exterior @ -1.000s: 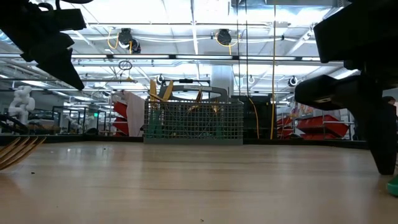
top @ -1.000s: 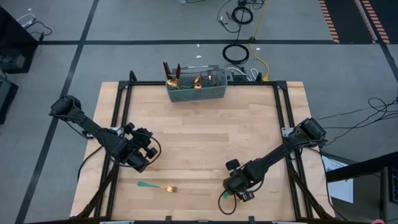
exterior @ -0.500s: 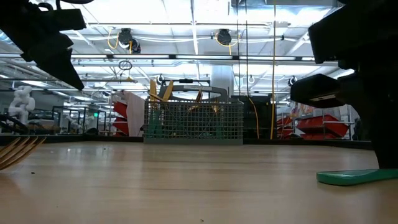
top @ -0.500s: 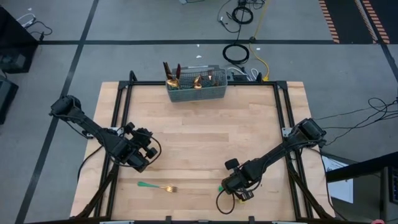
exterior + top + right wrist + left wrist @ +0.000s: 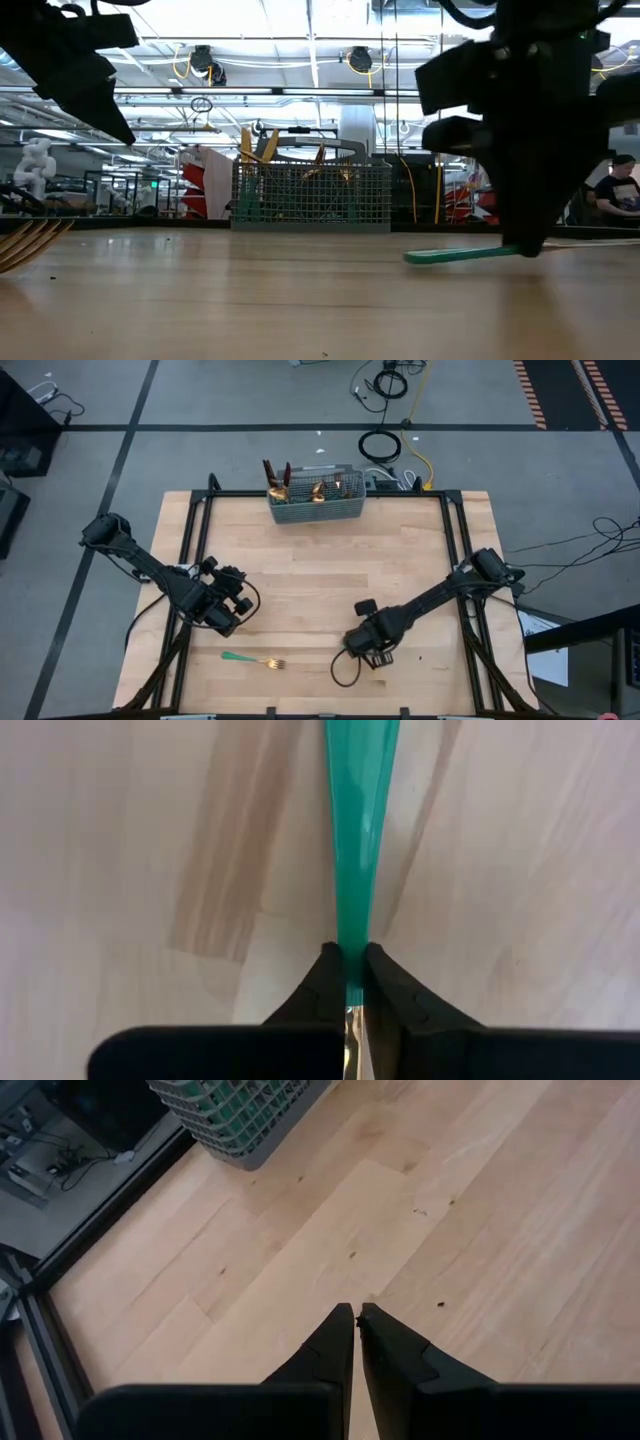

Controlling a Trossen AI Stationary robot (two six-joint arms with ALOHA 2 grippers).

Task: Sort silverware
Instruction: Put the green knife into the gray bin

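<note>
My right gripper [image 5: 360, 648] is low over the near middle of the table, shut on a piece of silverware with a slim teal handle [image 5: 358, 830]. In the low view that handle [image 5: 455, 255] sticks out level from the gripper. A fork [image 5: 255, 660] with a teal handle and gold tines lies flat near the near edge; its tines [image 5: 25, 245] show in the low view. My left gripper [image 5: 240, 576] hangs shut above the table's left side [image 5: 357, 1315], a little farther back than the fork, touching nothing. More silverware stands in the grey mesh caddy [image 5: 315, 497]. My right gripper pinches the silverware piece between its two fingers [image 5: 322, 982] where the teal handle narrows into the gold neck [image 5: 352, 975]. The handle runs straight out ahead of the fingertips, about level and low over the wood. The gold part shows past the gripper in the low view.
The caddy [image 5: 310, 205] stands at the middle of the far edge [image 5: 235, 1115]. Black frame rails [image 5: 190, 550] run along the table's sides. Bare wood lies between the arms and the caddy. A person [image 5: 615, 190] sits in the room beyond the table.
My right gripper has moved toward the table's left and a little toward the far edge, shutting on and carrying the teal-handled piece. In the low view the handle has come into sight and travelled left with the gripper.
</note>
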